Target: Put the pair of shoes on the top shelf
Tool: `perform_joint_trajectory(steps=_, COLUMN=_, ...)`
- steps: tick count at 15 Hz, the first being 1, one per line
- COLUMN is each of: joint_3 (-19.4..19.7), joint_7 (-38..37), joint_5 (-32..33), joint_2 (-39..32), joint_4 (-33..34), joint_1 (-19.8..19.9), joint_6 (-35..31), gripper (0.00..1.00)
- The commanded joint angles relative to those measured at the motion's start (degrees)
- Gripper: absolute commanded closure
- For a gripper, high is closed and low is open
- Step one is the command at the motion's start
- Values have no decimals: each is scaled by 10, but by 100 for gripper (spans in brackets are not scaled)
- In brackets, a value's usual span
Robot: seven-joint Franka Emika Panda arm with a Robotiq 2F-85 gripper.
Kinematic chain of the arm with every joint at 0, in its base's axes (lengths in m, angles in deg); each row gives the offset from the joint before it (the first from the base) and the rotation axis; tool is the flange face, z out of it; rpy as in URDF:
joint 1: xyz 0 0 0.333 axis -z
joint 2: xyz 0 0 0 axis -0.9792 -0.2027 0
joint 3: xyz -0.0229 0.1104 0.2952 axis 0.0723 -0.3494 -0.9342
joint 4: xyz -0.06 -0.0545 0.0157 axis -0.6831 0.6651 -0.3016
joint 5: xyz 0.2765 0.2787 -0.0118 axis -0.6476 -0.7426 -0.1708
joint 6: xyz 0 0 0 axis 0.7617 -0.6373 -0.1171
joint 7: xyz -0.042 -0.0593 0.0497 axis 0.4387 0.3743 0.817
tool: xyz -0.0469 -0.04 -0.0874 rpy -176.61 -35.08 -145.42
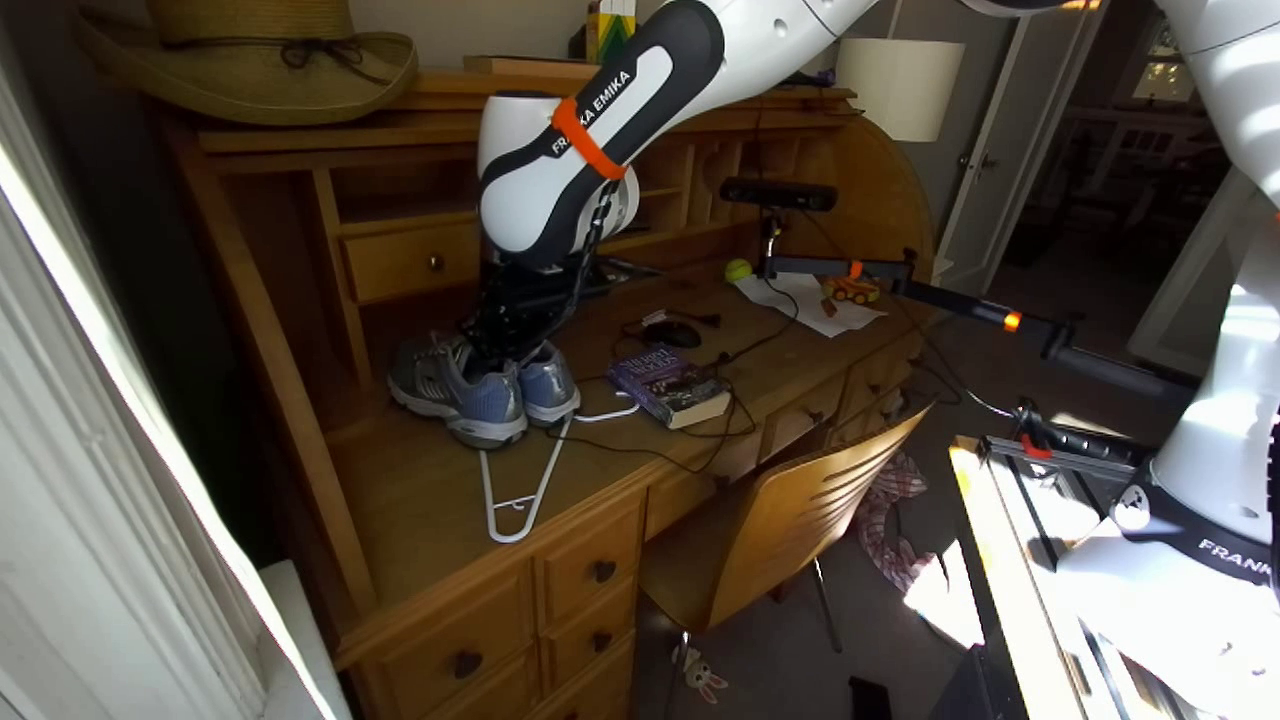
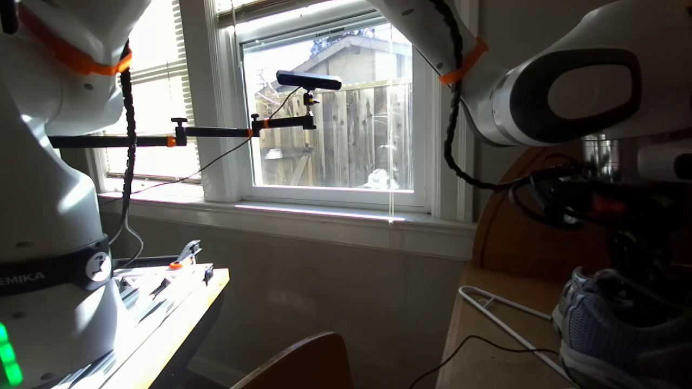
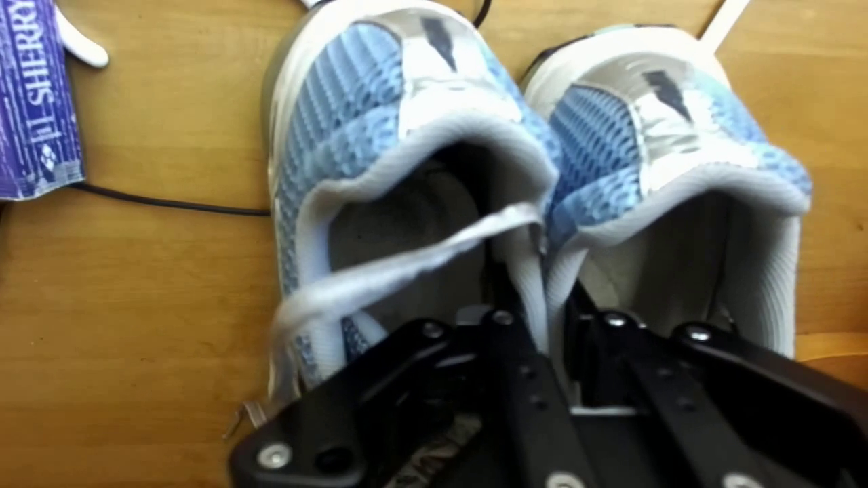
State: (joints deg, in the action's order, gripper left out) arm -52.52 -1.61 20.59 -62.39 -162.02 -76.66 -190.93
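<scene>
The pair of shoes stands side by side at the left of the desk; one shoe (image 1: 440,385) and the other shoe (image 1: 548,383) show their heels in an exterior view. In the wrist view the left shoe (image 3: 346,102) and right shoe (image 3: 597,129) touch at their collars. My gripper (image 3: 541,295) points down with one finger inside each shoe, shut on the two adjoining collar walls. A loose lace crosses the left shoe's opening. One shoe (image 2: 600,324) also shows in an exterior view. Whether the soles touch the desk is unclear. The top shelf (image 1: 440,100) is above, partly behind the arm.
A straw hat (image 1: 270,60) and a flat box (image 1: 530,66) lie on the shelf. A white hanger (image 1: 500,520) lies partly beneath the shoes. A purple book (image 1: 670,385), mouse (image 1: 672,333) and cables lie to the right. A camera (image 1: 780,193) and chair (image 1: 800,510) stand nearby.
</scene>
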Motion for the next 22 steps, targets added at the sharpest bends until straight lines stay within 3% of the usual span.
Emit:
perform_joint_trajectory(steps=1, joint_3=0, joint_7=-4, joint_5=-13, joint_2=6, joint_4=-4, joint_1=-3, joint_6=-3, gripper=96)
perform_joint_trajectory(steps=5, joint_3=8, joint_7=-32, joint_5=-16, joint_2=50, joint_4=-43, joint_1=-13, joint_6=-5, gripper=96)
perform_joint_trajectory(steps=9, joint_3=-13, joint_7=1, joint_5=-35, joint_2=137, joint_4=-143, joint_1=-3, joint_6=-30, gripper=96)
perform_joint_trajectory(steps=13, joint_3=0, joint_7=15, joint_5=-6, joint_2=217, joint_4=-238, joint_1=-12, joint_6=-42, gripper=96)
perform_joint_trajectory(steps=22, joint_3=-23, joint_7=215, joint_5=-43, joint_2=434, joint_4=-452, joint_1=24, joint_6=-30, gripper=96)
